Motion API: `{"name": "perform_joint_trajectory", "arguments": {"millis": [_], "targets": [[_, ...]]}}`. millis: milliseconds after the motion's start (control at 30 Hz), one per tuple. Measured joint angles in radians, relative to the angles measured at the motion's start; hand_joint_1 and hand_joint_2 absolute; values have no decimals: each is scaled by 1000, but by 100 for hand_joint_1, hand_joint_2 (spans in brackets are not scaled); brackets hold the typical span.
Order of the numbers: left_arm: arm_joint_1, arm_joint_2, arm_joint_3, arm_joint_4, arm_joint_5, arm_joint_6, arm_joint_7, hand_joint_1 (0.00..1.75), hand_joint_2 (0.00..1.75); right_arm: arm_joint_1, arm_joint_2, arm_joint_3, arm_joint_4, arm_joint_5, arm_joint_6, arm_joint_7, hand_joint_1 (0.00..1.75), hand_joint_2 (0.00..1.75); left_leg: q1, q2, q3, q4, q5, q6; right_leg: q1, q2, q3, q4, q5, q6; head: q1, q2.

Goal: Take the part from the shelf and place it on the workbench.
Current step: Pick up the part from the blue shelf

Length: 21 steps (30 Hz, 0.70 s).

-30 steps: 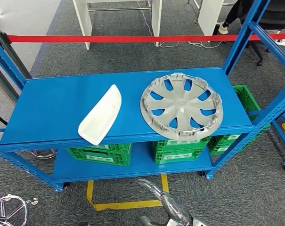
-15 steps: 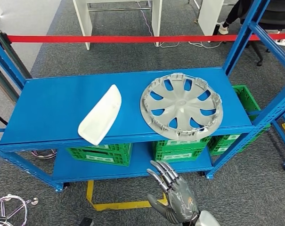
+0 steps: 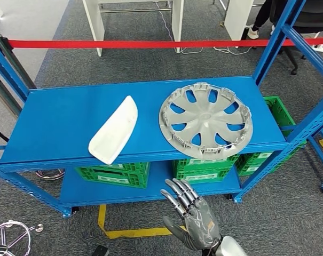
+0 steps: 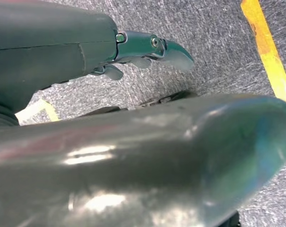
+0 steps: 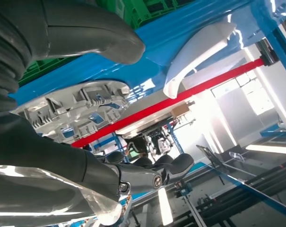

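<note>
On the blue shelf top (image 3: 58, 122) lie two parts. A white curved cover (image 3: 113, 130) sits near the shelf's front edge, left of centre. A silver wheel cover (image 3: 206, 120) lies flat to its right. My right hand (image 3: 191, 214) is raised in front of the shelf, below the wheel cover, with fingers spread and nothing in it. The right wrist view looks past its fingers (image 5: 141, 177) at the wheel cover (image 5: 73, 106) and the white cover (image 5: 198, 52). My left hand (image 4: 134, 156) hangs over grey carpet and holds nothing.
Green crates (image 3: 113, 175) stand on the lower shelf. Blue uprights (image 3: 272, 45) frame the right end. A red barrier tape (image 3: 151, 44) runs behind the shelf, with white table legs (image 3: 95, 26) beyond. Yellow floor marking (image 3: 139, 232) lies in front, and a chrome chair base (image 3: 10, 237) sits at the lower left.
My right hand has risen from the bottom edge into view, fingers spread, and now sits slightly higher and further left. The parts on the shelf have not moved.
</note>
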Motion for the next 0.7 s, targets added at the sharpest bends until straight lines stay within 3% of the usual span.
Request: {"name": "perform_joint_trajectory", "arguments": {"millis": [433,700], "targets": [[-46,-6,-19,-2,-94,-11,51,0,0,-130,13,63,141,302,1,284,0,175,0,0,0,0,1,1,0,0,0,0,1,0,0,0],[-46,-7,-19,-4,-126,-19,62,0,0,-173,24,69,202,440,20,388,0,175,0,0,0,0,1,1,0,0,0,0,1,0,0,0]]}}
